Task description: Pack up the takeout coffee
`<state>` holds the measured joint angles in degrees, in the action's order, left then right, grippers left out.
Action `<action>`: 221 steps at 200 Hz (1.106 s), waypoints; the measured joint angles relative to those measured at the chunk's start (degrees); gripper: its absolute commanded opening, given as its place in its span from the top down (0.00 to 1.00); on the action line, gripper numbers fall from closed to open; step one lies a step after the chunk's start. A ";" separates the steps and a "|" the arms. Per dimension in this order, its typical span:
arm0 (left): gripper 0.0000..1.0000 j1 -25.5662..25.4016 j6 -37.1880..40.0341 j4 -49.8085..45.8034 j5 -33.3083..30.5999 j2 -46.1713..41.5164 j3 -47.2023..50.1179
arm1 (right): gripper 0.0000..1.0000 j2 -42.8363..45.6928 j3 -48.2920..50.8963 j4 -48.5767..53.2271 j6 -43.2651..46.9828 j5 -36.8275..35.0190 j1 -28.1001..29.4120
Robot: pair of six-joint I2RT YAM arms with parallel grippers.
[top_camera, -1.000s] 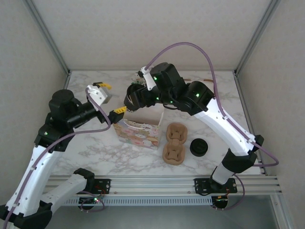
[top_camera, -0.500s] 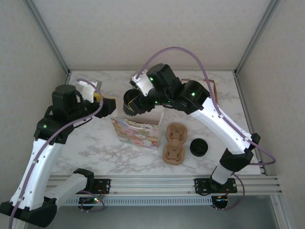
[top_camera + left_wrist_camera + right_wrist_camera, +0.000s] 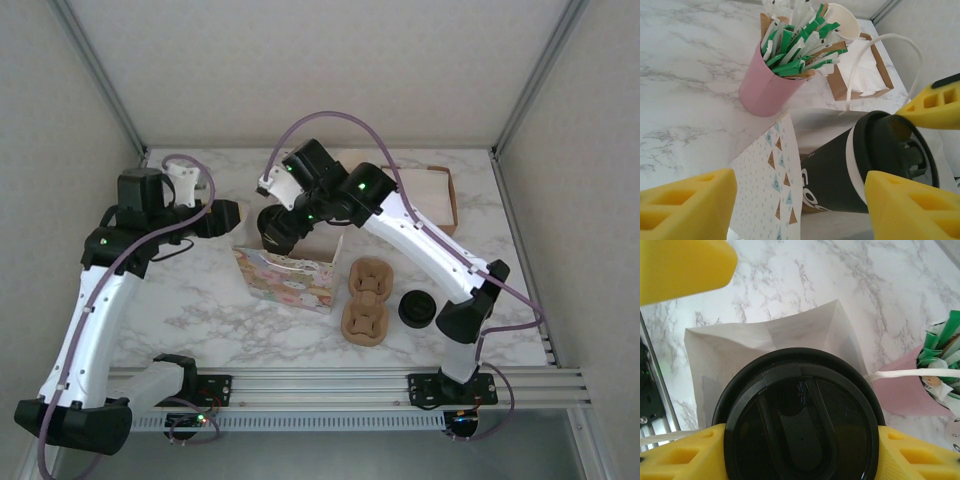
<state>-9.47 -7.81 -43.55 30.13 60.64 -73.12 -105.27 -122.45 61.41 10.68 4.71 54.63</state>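
Observation:
The takeout coffee point(image 3: 800, 430), a black cup with a round black lid, hangs tilted over the open mouth of the patterned paper bag point(image 3: 290, 275). My right gripper point(image 3: 800, 452) is shut on it, with a yellow finger on each side of the lid. In the left wrist view the cup point(image 3: 840, 175) leans just past the bag's patterned wall point(image 3: 772, 185). My left gripper point(image 3: 800, 197) is open at the bag's left end, and the bag's wall stands between its wide-apart fingers. From above, the right gripper point(image 3: 280, 226) sits over the bag and the left gripper point(image 3: 232, 216) beside it.
A pink cup of green sticks point(image 3: 770, 85) stands just behind the bag. A cardboard tray of napkins point(image 3: 432, 190) and a cream paper cup point(image 3: 842, 22) are farther back. A brown pulp two-cup carrier point(image 3: 365, 300) and a low black round item point(image 3: 417, 308) lie right of the bag.
The right arm has carried the cup left and down over the bag's mouth. The left gripper has swung in to the bag's left end and its jaws have narrowed.

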 measured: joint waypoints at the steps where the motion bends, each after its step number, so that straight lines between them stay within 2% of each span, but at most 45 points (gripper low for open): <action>1: 0.32 0.00 0.00 0.00 0.04 0.04 0.02 | 0.40 -0.02 0.00 0.00 0.07 0.00 0.00; 47: 0.33 0.92 0.04 0.44 0.92 0.66 1.49 | 0.41 -0.37 0.50 -0.07 3.21 1.36 0.00; 103: 0.36 4.42 -1.49 2.82 0.85 2.51 2.84 | 0.42 -1.73 1.95 0.17 6.64 1.38 0.00; 221: 0.33 4.50 -2.99 5.22 -0.74 6.19 6.36 | 0.44 -3.78 6.40 0.33 9.35 1.38 0.00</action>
<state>-4.97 -10.81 -38.33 29.39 66.83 -66.76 -109.06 -116.05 61.73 20.03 6.09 54.63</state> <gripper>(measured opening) 0.652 0.632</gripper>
